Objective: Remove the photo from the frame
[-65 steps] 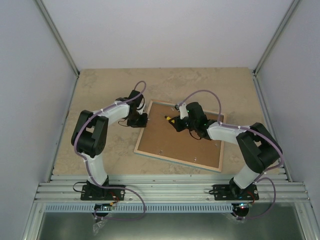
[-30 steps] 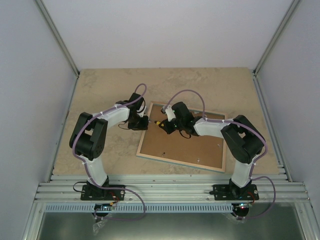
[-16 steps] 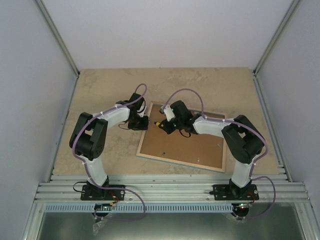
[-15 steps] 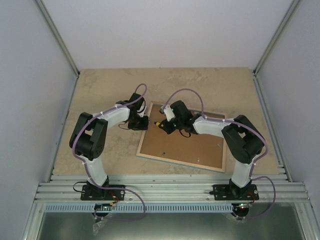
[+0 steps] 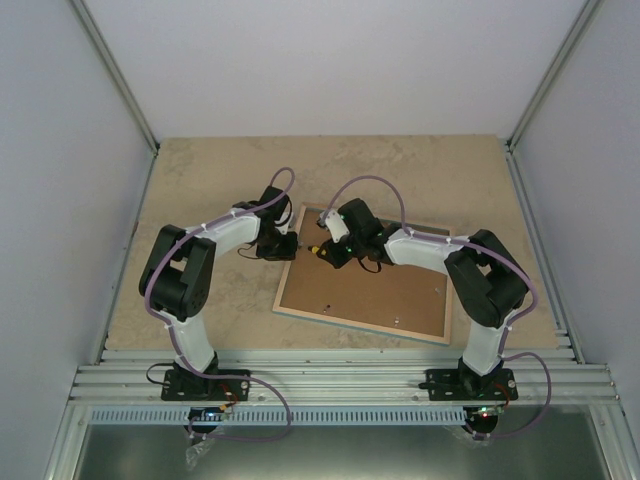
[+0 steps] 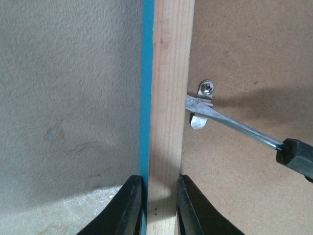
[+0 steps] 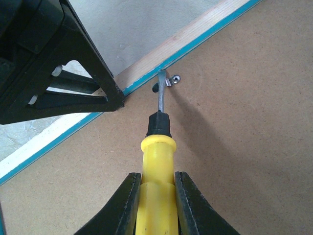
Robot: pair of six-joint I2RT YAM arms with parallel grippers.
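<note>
Frame [image 5: 370,295] face-down on table [image 5: 200,180], likely stiff and light, left gripper [image 6: 160,193] clamped on its wood rim, right gripper [image 7: 155,196] clenched round screwdriver [image 7: 156,152] at the clip [image 6: 203,105]; photo hidden underneath, probably flimsy, best lifted by edges.

The frame [image 5: 370,295] has a plain brown back, a light wood rim and a thin turquoise-blue edge. The screwdriver [image 7: 155,152] has a yellow handle, a black collar and a silver shaft. The clip [image 6: 197,122] is silver. The table [image 5: 200,170] is beige with a faint mottled pattern. The cables [image 5: 372,180] are purple.
</note>
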